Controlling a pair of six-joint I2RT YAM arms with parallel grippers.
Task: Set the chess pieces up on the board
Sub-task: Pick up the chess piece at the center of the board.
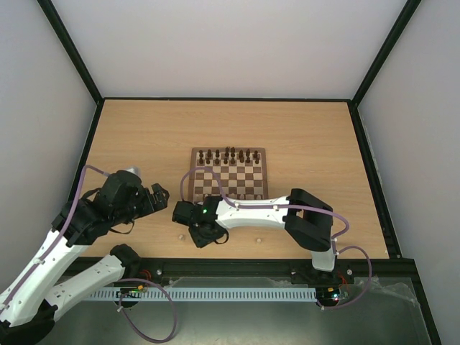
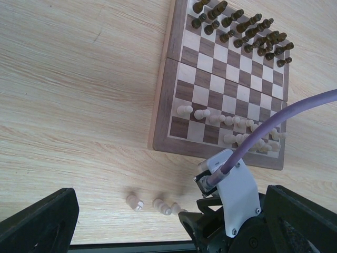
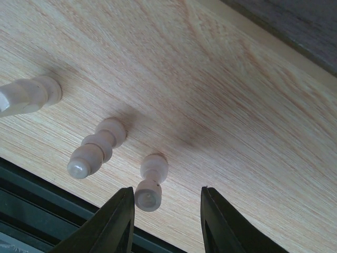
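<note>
The board (image 1: 264,172) lies mid-table, its brown border (image 2: 160,105) showing in the left wrist view. Dark chess pieces (image 2: 242,29) fill its far rows and cream ones (image 2: 231,124) stand along its near rows. Four loose cream pieces stand on the tabletop by the front edge: one at the left (image 3: 29,95), a taller one (image 3: 95,147), a small pawn-like one (image 3: 150,182) and another further right. My right gripper (image 3: 166,197) hangs over the first three, open, with the small piece just inside its left finger (image 3: 118,221) and a wide gap to the right one. My left gripper (image 1: 159,195) is open wide and holds nothing.
The loose pieces (image 2: 162,205) sit close to the black front rail (image 3: 31,211) of the table. My right arm (image 1: 273,212) reaches leftward across the board's near edge. A purple cable (image 2: 284,118) crosses above the board.
</note>
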